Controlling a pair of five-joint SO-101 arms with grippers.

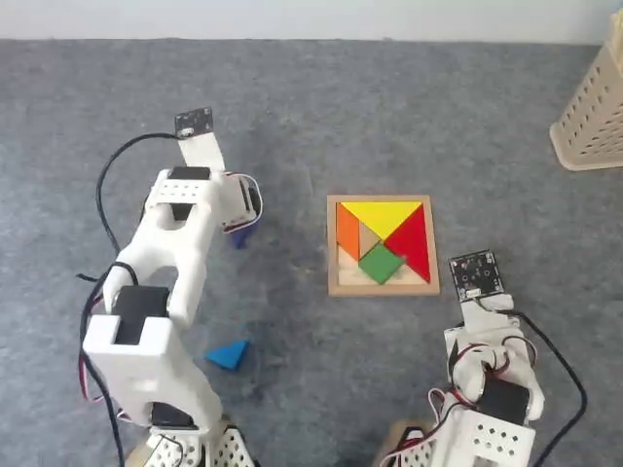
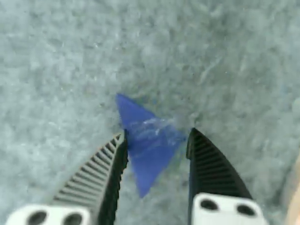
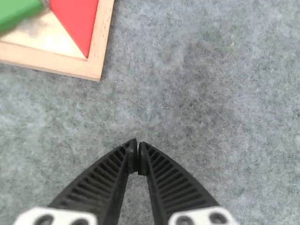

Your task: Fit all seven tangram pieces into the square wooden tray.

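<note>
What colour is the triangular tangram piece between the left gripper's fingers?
Dark blue. The triangular piece shows best in the left wrist view.

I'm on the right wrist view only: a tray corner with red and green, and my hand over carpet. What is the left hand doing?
Observer: The left hand is open, low over the carpet, with one finger on either side of a dark blue triangle.
Operator: How full is the tray?
Observer: The tray holds five pieces: a yellow piece, an orange piece, a red piece, a green piece and a small wood-coloured triangle. Bare wood shows below them.
Operator: Is anything else loose?
Observer: A light blue triangle lies on the carpet, farther from the tray than the dark one.
</note>
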